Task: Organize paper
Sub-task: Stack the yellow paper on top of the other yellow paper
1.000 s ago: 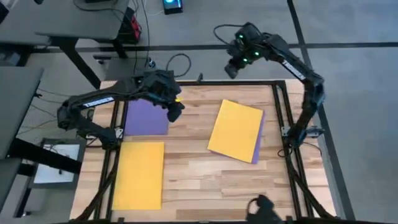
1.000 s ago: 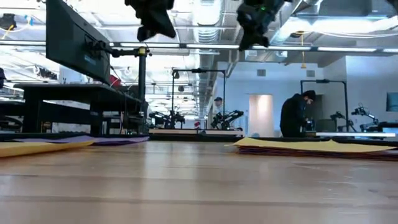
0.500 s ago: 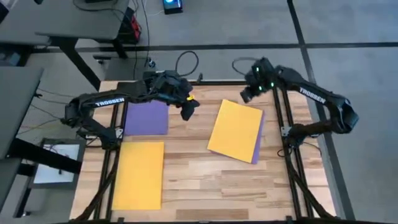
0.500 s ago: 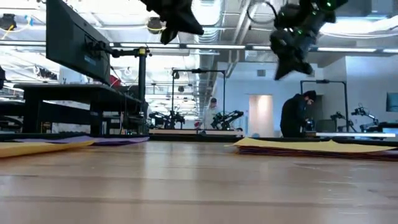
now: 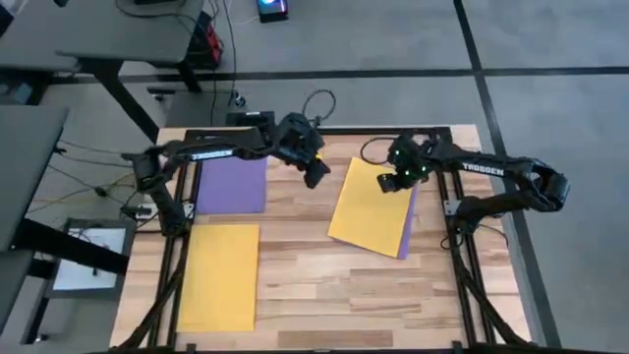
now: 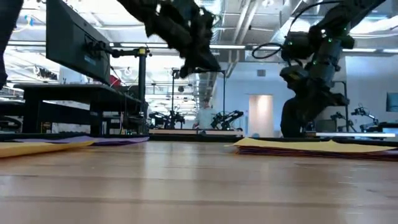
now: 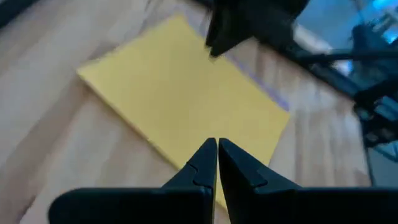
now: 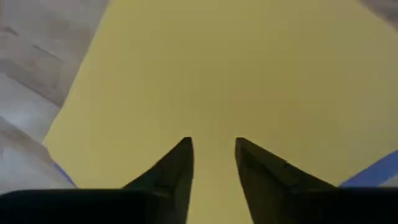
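Toward the right of the table lies a yellow sheet (image 5: 371, 205) on top of a purple one (image 5: 408, 228) whose edge shows along its right side. A purple edge (image 8: 372, 175) peeks out under the yellow sheet (image 8: 236, 74). Flat at the far left lies another purple sheet (image 5: 233, 185), and a second yellow sheet (image 5: 218, 275) sits at the near left. My left gripper (image 5: 316, 175) hangs shut in the air left of the right-hand stack (image 7: 186, 93). My right gripper (image 5: 401, 180) stands open over that stack's far right corner, fingers (image 8: 174, 168) pointing down at the yellow sheet.
Bare wooden tabletop (image 5: 305, 265) lies between the left sheets and the right stack and along the near edge. Black rails (image 5: 447, 197) frame the table's sides. A person (image 6: 292, 118) stands in the room far behind the table.
My left gripper has travelled toward the table's right edge, from over the far purple sheet to the gap beside the right stack, and has come lower. My right gripper has come in from beyond the far edge and gone down over the yellow sheet's far right corner.
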